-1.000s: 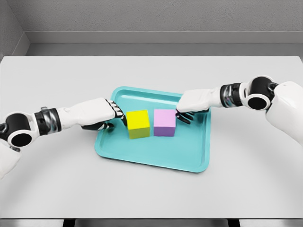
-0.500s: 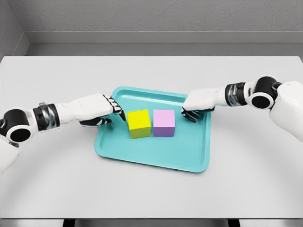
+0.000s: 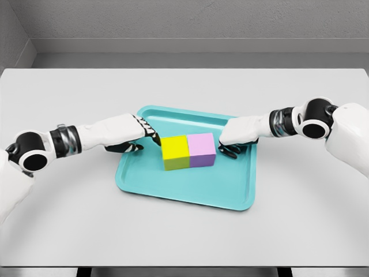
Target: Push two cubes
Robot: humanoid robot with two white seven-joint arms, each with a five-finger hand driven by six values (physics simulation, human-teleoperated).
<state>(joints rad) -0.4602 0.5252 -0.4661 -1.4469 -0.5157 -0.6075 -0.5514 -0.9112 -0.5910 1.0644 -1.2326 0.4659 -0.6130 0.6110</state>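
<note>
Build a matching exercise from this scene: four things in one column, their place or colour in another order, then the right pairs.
Things:
1. yellow cube
2. purple cube
3. left hand
4. tray

Descriptions:
A. teal, lying on the grey table
B. at the tray's left edge
C. the left one of the touching pair
D. nearest the right hand

Pairs: 1-C, 2-D, 3-B, 4-A

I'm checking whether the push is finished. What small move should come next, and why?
Probably ease both hands outward. The yellow cube and pink cube already sit flush together on the teal tray, with the left robot hand and right robot hand at their outer sides, so more pushing seems unnecessary.
</note>
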